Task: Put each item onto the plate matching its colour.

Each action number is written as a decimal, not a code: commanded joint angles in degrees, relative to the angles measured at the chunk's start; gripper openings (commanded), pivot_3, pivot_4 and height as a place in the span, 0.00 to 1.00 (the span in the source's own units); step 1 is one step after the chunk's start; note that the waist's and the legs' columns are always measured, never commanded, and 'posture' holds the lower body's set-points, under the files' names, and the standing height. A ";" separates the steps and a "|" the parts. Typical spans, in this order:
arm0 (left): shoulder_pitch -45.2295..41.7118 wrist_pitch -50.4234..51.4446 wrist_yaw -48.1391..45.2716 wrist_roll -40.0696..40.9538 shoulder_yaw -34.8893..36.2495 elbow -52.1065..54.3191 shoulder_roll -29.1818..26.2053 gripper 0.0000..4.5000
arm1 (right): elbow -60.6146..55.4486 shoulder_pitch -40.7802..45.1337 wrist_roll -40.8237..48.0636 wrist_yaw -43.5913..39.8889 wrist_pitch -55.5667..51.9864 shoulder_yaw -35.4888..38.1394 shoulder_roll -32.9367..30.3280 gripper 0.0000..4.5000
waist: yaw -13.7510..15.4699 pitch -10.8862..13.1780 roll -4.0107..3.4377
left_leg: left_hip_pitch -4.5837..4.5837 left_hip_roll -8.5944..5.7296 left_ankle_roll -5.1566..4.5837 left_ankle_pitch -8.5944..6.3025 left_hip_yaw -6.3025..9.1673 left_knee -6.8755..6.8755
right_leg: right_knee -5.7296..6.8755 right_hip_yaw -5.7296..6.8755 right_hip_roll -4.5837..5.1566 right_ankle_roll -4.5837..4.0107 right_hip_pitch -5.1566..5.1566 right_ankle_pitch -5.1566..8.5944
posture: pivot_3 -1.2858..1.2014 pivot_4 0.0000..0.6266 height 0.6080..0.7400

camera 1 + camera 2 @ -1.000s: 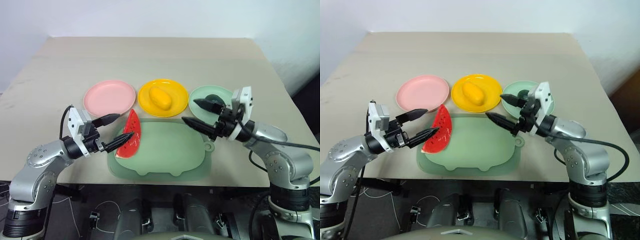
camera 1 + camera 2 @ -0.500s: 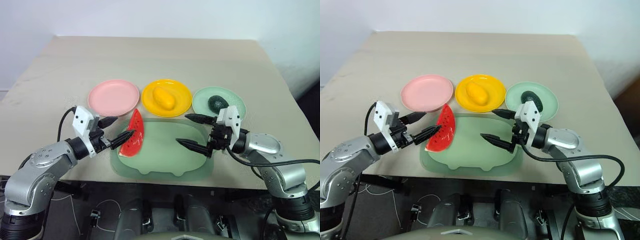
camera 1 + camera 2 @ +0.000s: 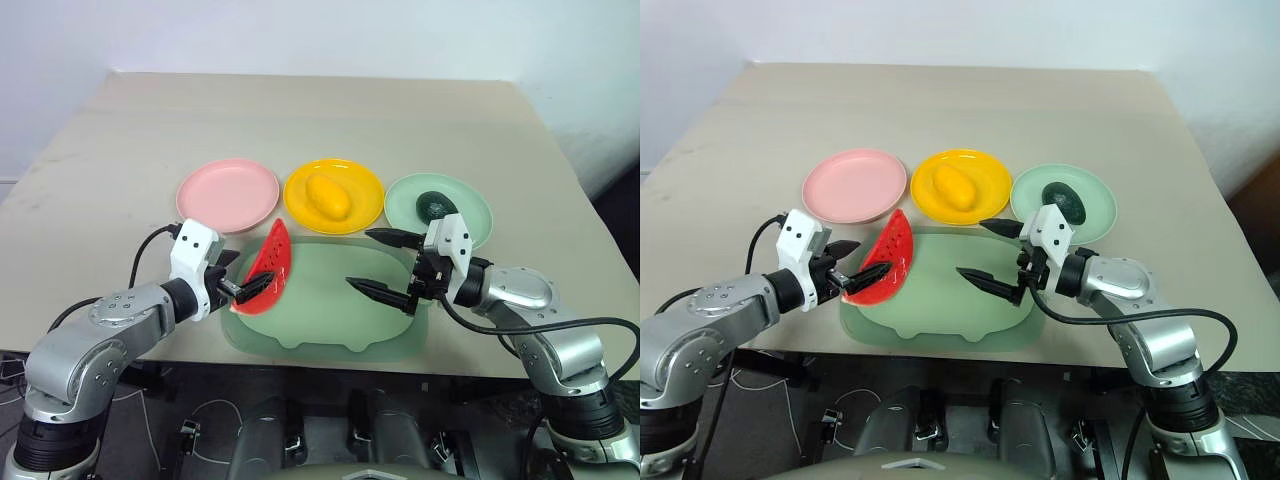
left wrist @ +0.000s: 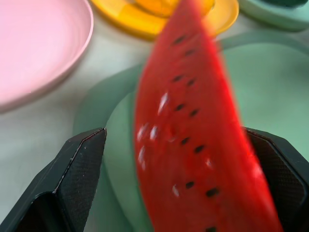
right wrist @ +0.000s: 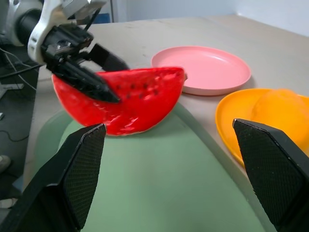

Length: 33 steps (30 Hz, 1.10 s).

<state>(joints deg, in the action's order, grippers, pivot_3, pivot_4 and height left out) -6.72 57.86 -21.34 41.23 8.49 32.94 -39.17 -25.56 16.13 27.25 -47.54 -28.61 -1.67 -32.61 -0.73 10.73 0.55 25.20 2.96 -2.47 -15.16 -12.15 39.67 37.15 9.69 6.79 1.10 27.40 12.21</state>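
A: Where does the sorting stand?

B: Two of three look done. The mango (image 3: 323,196) lies on the yellow plate (image 3: 367,187) and the avocado (image 3: 435,206) on the pale green plate (image 3: 474,212), both at the far side of the desk (image 3: 300,110). The pink plate (image 3: 228,193), at about ten o'clock from the green mat (image 3: 330,315), holds nothing.

A: And the watermelon wedge (image 3: 266,282)?

B: It stands on its rind at the mat's nine o'clock edge, flat red face up and tilted, just short of the pink plate. That upright pose offers two flat sides to pinch.

A: Is the left tool (image 3: 851,271) on it?

B: It straddles the wedge, one finger on each side, spread wide and not clenched. In the left wrist view the red flesh (image 4: 193,140) sits between the fingers (image 4: 72,183) with a gap showing only on the left, so I judge it as lined up, not yet grasping.

A: The right tool (image 3: 385,265)?

B: Released and empty, hanging over the mat's three o'clock side, well apart from the wedge. Probably parked there to keep clear of the left arm's path toward the pink plate.
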 commanded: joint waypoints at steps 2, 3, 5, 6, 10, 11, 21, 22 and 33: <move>2.44 -3.15 -3.51 -3.39 -1.84 -1.84 -2.27 0.79 | -1.51 3.05 0.73 1.26 -1.67 0.66 -0.57 1.00 | 0.08 -0.01 -0.01 | 0.00 0.00 0.01 0.00 0.00 0.00 | -0.01 0.00 0.01 -0.15 0.01 0.08 | 0.52 0.24 0.67; 2.55 -3.73 -4.17 -3.67 -2.16 -2.26 -2.41 0.72 | -1.38 3.28 0.71 1.35 -1.83 0.78 -0.64 1.00 | 0.16 -0.02 0.00 | 0.00 0.00 0.01 0.00 0.01 0.00 | -0.01 0.00 0.01 -0.16 0.01 0.09 | 0.52 0.24 0.67; 2.57 -5.07 -5.11 -4.77 -2.91 -3.45 -2.52 0.59 | -1.22 3.86 0.83 1.49 -2.28 0.97 -0.78 1.00 | 0.18 -0.05 -0.03 | -0.01 0.00 0.01 -0.01 0.02 0.00 | -0.04 0.00 0.04 -0.19 -0.01 0.10 | 0.52 0.24 0.67; 2.48 -5.65 -5.42 -5.24 -3.16 -3.99 -2.49 0.55 | -1.20 4.11 0.79 1.63 -2.52 1.00 -0.84 1.00 | 0.17 -0.05 -0.04 | 0.00 -0.01 0.00 -0.01 0.02 0.00 | -0.05 0.00 0.05 -0.20 -0.01 0.11 | 0.52 0.24 0.67; 1.78 -8.33 -5.75 -7.05 -3.41 -5.55 -1.96 0.53 | -1.39 4.69 0.72 2.08 -3.35 0.95 -0.83 1.00 | 0.18 -0.07 -0.07 | -0.01 -0.01 0.00 -0.01 0.02 0.00 | -0.05 0.00 0.07 -0.22 -0.02 0.09 | 0.52 0.24 0.67; 1.30 -9.05 -6.50 -6.51 -2.65 -5.65 -1.87 0.53 | -1.73 4.80 0.83 2.31 -3.74 0.89 -0.80 1.00 | 0.18 -0.08 -0.06 | -0.01 -0.01 0.00 -0.01 0.02 0.00 | -0.05 0.00 0.07 -0.23 -0.03 0.09 | 0.52 0.24 0.67; -19.64 -7.40 -3.36 -6.96 0.72 -17.25 -0.63 0.53 | -4.94 5.20 2.07 4.13 -6.55 0.76 -0.70 1.00 | 0.35 -0.02 0.03 | 0.19 -0.02 -0.02 -0.01 0.05 0.10 | -0.04 0.05 0.05 -0.08 0.08 -0.01 | 0.52 0.24 0.67; -22.54 -7.69 -2.68 -8.68 -0.36 -19.86 -0.68 0.53 | -5.21 5.12 2.32 4.19 -6.76 0.86 -0.80 1.00 | 0.32 -0.02 0.03 | 0.19 -0.02 -0.04 -0.02 0.04 0.10 | -0.05 0.05 0.04 -0.05 0.06 -0.03 | 0.52 0.24 0.67; -43.40 -12.75 -0.65 -22.65 -7.76 -49.57 4.61 0.53 | -3.06 1.12 0.25 3.18 -2.54 0.21 -0.82 1.00 | -0.01 -0.01 0.06 | 0.17 -0.01 -0.09 -0.03 0.02 0.20 | 0.06 0.11 -0.03 0.05 0.02 -0.03 | 0.52 0.24 0.67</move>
<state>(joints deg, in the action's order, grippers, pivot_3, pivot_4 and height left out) -48.09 46.56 -21.51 20.02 0.49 -15.54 -34.45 -27.75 17.42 27.70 -44.22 -33.08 -1.90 -33.30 -0.73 10.73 0.61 25.37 2.96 -2.56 -15.19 -12.13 39.88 37.22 9.79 6.76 1.15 27.43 12.18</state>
